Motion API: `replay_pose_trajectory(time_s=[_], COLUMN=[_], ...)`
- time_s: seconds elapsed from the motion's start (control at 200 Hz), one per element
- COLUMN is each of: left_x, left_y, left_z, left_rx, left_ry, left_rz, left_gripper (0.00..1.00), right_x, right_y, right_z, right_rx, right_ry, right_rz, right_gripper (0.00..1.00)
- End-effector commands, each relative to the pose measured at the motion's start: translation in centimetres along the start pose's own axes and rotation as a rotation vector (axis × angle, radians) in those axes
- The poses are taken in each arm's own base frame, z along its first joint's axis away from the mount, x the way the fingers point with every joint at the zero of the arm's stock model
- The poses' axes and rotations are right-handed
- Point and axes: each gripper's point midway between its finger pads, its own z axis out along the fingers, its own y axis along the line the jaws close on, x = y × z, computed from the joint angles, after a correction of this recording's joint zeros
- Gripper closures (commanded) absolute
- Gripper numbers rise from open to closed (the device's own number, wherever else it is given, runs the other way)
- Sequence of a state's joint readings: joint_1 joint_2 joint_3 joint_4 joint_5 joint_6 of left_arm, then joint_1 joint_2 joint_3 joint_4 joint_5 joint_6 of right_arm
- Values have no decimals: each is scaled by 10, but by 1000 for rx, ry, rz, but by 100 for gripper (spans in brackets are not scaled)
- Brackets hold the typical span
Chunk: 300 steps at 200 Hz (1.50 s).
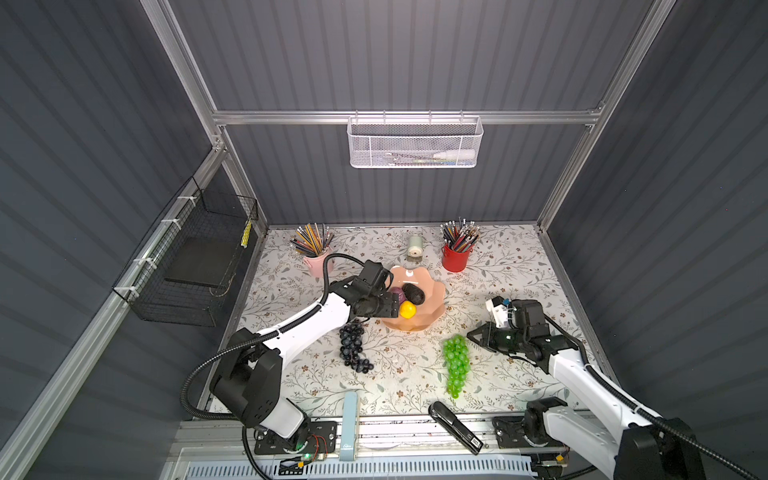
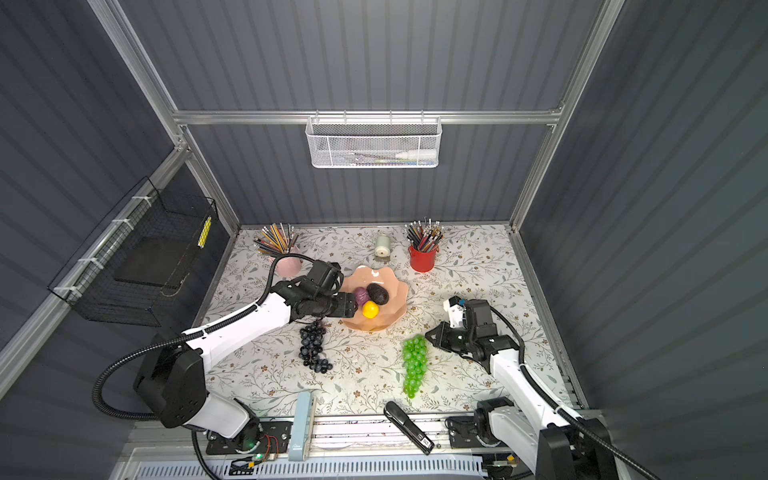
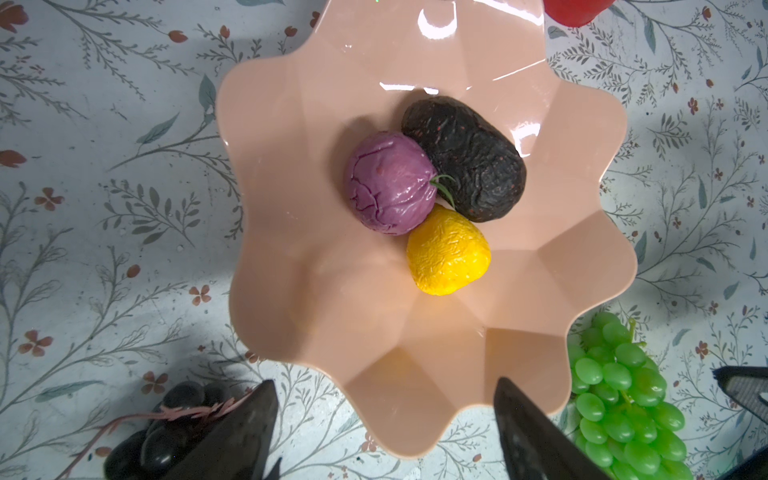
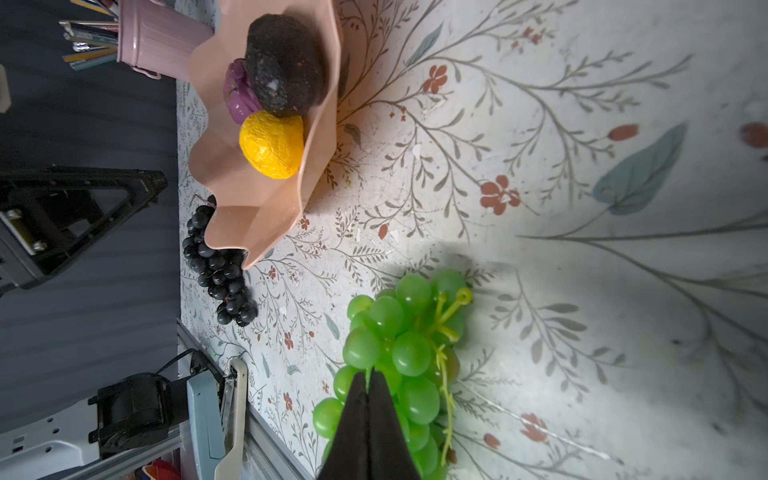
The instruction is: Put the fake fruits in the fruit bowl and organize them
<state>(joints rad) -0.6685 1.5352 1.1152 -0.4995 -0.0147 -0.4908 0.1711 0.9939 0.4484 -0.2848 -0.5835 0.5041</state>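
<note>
**Step in hand.** Three of the five fruits are found in the bowl (image 1: 432,309): the purple fruit (image 3: 390,183), the avocado (image 3: 463,158) and the lemon (image 3: 449,251), clustered and touching one another. The dark grape bunch (image 1: 353,345) lies on the table (image 1: 519,266) just beside the bowl, and the green grape bunch (image 1: 456,363) lies near the bowl on its other side. The pick-up of the green bunch is judged to be the step in hand.

**Next move.** A firm hold near the stem end is called for, followed by a lift clear of the scalloped rim and a release into the free part of the bowl. The bunch is loose and long, so swinging is to be expected.

**Grippers.** The right gripper (image 4: 368,374) is shown with its fingers pressed together, the tips over the stem end of the green bunch. Whether anything is nipped between them cannot be told. The left gripper (image 3: 385,382) is spread wide above the bowl's edge, and nothing is held in it.
</note>
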Motion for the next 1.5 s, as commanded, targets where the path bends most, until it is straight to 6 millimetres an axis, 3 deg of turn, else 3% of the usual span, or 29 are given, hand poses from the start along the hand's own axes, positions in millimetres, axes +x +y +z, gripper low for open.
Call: replay_pose_trajectory(time_s=[0.0, 0.285, 0.51, 0.715, 1.156, 1.496], left_x=[-8, -8, -8, -7, -6, -7], left_y=[-3, -4, -3, -1, -2, -2], left_z=[-10, -8, -9, -9, -7, -8], left_rx=[7, 9, 3, -3, 1, 4], left_ry=[-25, -23, -22, -21, -18, -21], left_rz=[4, 1, -2, -2, -2, -5], left_gripper=[18, 18, 18, 18, 18, 18], right_x=[7, 23, 23, 19, 7, 15], right_y=[-15, -13, -28, -28, -34, -29], right_z=[-1, 12, 19, 19, 2, 17], right_rx=[93, 129, 221, 221, 290, 271], right_ry=[41, 98, 96, 75, -19, 48], right_rz=[8, -62, -77, -76, -81, -118], right_gripper=[82, 63, 67, 72, 69, 69])
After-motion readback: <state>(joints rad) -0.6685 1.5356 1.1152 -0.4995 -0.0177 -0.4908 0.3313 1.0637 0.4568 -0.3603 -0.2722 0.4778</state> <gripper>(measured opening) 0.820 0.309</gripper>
